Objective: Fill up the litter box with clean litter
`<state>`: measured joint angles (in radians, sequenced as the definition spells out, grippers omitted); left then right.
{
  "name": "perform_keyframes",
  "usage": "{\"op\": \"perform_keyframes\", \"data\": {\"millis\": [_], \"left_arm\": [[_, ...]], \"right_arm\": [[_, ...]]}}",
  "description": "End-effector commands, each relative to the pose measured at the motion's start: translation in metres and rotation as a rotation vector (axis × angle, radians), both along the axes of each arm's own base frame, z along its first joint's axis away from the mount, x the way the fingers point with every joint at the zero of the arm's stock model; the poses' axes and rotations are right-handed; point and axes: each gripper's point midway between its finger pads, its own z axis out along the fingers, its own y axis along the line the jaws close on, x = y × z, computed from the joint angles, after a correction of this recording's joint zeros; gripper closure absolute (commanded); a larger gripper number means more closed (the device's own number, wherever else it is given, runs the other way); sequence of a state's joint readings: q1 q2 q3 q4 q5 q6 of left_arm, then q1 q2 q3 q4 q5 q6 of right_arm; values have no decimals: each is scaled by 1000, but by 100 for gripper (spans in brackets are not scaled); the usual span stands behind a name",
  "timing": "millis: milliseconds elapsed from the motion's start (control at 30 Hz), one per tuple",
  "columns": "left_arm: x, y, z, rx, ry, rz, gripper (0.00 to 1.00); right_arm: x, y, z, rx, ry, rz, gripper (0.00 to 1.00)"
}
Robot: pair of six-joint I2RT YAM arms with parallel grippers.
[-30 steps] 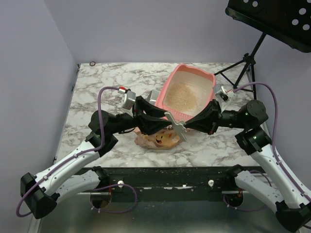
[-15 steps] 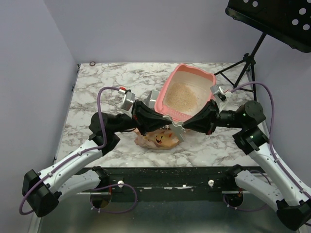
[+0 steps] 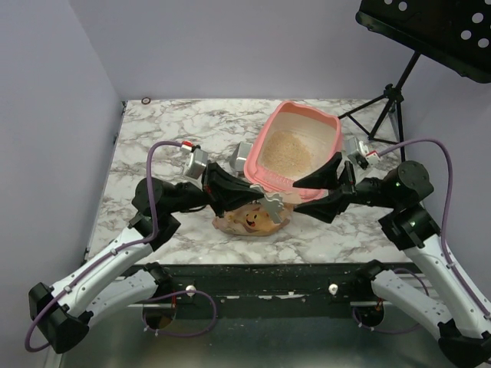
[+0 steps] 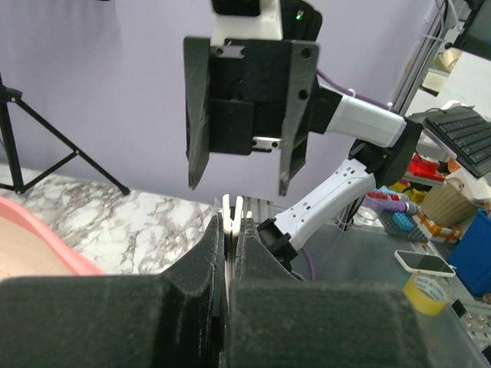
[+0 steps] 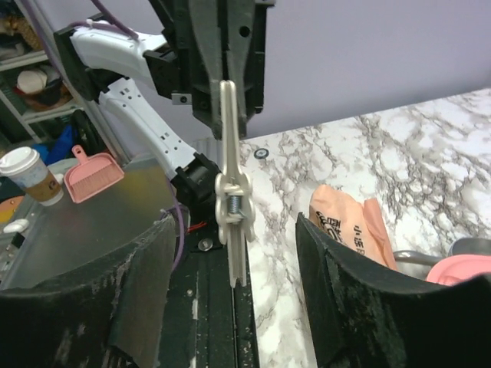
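Observation:
The pink litter box (image 3: 332,123) stands at the back right of the table, with beige litter (image 3: 290,147) spread in it. In front of it lies the orange bag (image 3: 247,221) with a cat face. Just above the bag, my left gripper (image 3: 259,199) is shut on a pale spring clip (image 3: 273,205). In the left wrist view the clip (image 4: 233,208) stands edge-on between the pads. My right gripper (image 3: 298,195) faces it, open, with a finger on either side of the clip (image 5: 232,198) and touching nothing. The litter box rim (image 5: 460,270) shows low at the right of the right wrist view.
A grey metal scoop (image 3: 244,156) rests against the litter box's left side. A black tripod (image 3: 383,107) stands on the table's back right corner. Pale marks and bolts dot the black rail (image 3: 268,270) at the near edge. A small ring (image 3: 146,100) lies at the back left.
My left gripper has shut on the clip. My right gripper, shut on it before, has opened.

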<state>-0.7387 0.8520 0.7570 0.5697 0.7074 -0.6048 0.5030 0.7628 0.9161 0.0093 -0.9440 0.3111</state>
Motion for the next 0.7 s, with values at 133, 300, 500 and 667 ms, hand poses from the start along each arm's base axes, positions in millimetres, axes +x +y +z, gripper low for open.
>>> {"op": "perform_keyframes", "data": {"millis": [133, 300, 500, 667], "left_arm": [[2, 3, 3, 27, 4, 23, 100], [2, 2, 6, 36, 5, 20, 100], [5, 0, 4, 42, 10, 24, 100], [8, -1, 5, 44, 8, 35, 100]], "right_arm": [[-4, 7, 5, -32, -37, 84, 23], [5, 14, 0, -62, -39, 57, 23], [5, 25, -9, -76, -14, 89, 23], [0, 32, -14, -82, -4, 123, 23]]}}
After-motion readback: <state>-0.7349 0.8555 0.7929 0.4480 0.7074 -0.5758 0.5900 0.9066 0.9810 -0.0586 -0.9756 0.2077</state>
